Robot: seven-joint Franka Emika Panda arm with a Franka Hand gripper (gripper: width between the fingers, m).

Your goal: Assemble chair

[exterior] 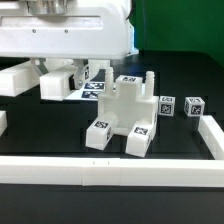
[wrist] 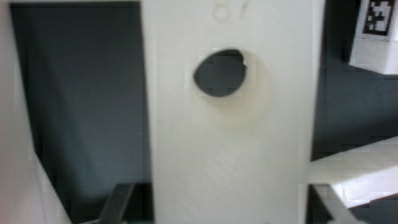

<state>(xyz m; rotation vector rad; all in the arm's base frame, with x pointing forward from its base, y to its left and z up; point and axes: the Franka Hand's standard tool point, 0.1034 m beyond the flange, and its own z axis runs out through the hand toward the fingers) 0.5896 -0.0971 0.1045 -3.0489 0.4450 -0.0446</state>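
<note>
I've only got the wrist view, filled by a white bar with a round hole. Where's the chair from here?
Observer: The part-built chair stands mid-table, to the exterior view's right of your bar, apart from it.
Operator: Any loose parts left?
Observer: Two small tagged pieces lie further to that right, clear of the chair.
Operator: What bounds them?
Observer: A white rail runs just past them.

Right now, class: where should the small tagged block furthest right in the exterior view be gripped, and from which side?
Likely from above, pinching the block across its two side faces: it sits low on the table, with a gap to the neighbouring block and bare table on its other side.
</note>
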